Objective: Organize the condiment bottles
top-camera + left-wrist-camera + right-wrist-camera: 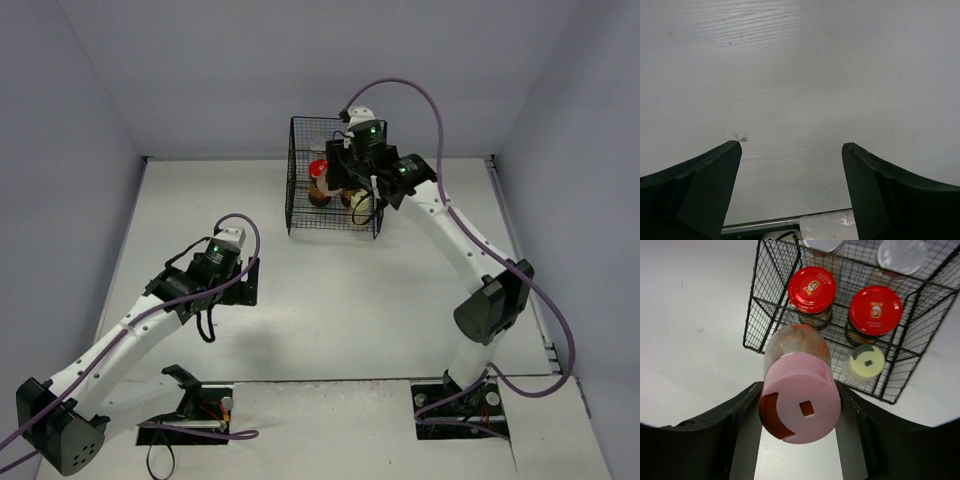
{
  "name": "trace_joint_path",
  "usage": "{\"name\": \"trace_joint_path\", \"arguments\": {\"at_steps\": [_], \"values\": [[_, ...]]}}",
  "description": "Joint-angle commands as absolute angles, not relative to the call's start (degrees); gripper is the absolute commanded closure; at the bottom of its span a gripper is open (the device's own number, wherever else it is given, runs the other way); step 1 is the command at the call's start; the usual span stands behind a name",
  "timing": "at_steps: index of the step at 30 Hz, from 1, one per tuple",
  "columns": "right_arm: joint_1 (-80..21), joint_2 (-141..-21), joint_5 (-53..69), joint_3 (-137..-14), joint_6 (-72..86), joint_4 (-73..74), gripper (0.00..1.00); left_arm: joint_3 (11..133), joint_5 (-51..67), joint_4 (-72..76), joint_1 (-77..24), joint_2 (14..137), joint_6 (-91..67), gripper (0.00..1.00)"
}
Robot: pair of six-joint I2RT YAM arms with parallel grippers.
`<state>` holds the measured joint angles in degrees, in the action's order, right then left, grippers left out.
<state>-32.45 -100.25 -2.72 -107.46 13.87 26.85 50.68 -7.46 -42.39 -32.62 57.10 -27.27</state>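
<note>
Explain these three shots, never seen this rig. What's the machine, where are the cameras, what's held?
It is two white robot arms bolted at a table's near edge; each ends in two fingers. The wide picture comes from a fixed camera above and behind them, with the left arm on the left and the right arm reaching to a black wire mesh basket. The other two pictures come from cameras on the wrists, looking past their own fingers. The left fingers stand open over the tabletop, holding nothing. The right fingers are shut on a pink-capped bottle at the basket's near edge. In the basket stand two red-lidded jars, a yellow-green-capped bottle and two pale-capped bottles behind them.
</note>
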Motion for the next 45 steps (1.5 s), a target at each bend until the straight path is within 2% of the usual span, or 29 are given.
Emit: {"name": "trace_joint_path", "arguments": {"at_steps": [1, 7, 18, 20, 21, 23, 26, 27, 29, 30, 33, 39, 45], "values": [[-33.1, -102.2, -2.2, -106.7, 15.6, 19.5, 1.00, 54.4, -9.8, -43.6, -32.4, 55.0, -27.5, 0.17], [-33.3, -106.8, -3.3, -106.1, 15.5, 13.3, 1.00, 53.9, -11.0, -45.8, -32.4, 53.1, -28.5, 0.17], [-33.6, -116.8, -4.0, -109.4, 16.0, 14.5, 1.00, 52.8, -12.6, -48.0, -32.4, 50.7, -29.9, 0.17], [-33.6, -118.0, -4.7, -109.3, 16.2, 14.4, 0.98, 52.8, -12.7, -48.1, -32.4, 50.5, -30.1, 0.17], [-33.6, -118.6, -4.9, -109.4, 16.2, 14.5, 0.92, 52.8, -12.7, -48.2, -32.4, 50.6, -30.0, 0.17], [-33.6, -119.9, -5.1, -109.9, 16.3, 14.8, 0.89, 52.9, -12.8, -48.3, -32.4, 50.5, -30.0, 0.17], [-33.6, -121.1, -5.2, -110.6, 16.9, 15.0, 0.76, 52.9, -13.1, -48.6, -32.4, 50.4, -30.1, 0.17], [-33.6, -121.3, -5.2, -110.8, 17.0, 15.0, 0.66, 52.7, -13.1, -48.7, -32.4, 50.3, -30.1, 0.17], [-33.6, -121.6, -5.2, -111.1, 17.3, 15.0, 0.56, 52.6, -13.2, -48.9, -32.4, 50.1, -30.1, 0.17], [-33.6, -121.6, -5.3, -111.4, 17.3, 15.1, 0.45, 52.5, -13.2, -48.9, -32.4, 50.0, -30.1, 0.17], [-33.6, -122.0, -5.4, -111.9, 17.8, 15.4, 0.26, 52.2, -13.0, -49.0, -32.4, 49.7, -30.2, 0.17], [-33.7, -120.5, -5.1, -112.7, 18.2, 15.6, 0.11, 52.2, -13.0, -49.6, -32.4, 48.6, -30.1, 0.17], [-34.3, -113.7, -5.1, -111.2, 17.8, 13.3, 0.07, 54.0, -13.6, -51.5, -32.3, 46.9, -28.7, 0.17]]}}
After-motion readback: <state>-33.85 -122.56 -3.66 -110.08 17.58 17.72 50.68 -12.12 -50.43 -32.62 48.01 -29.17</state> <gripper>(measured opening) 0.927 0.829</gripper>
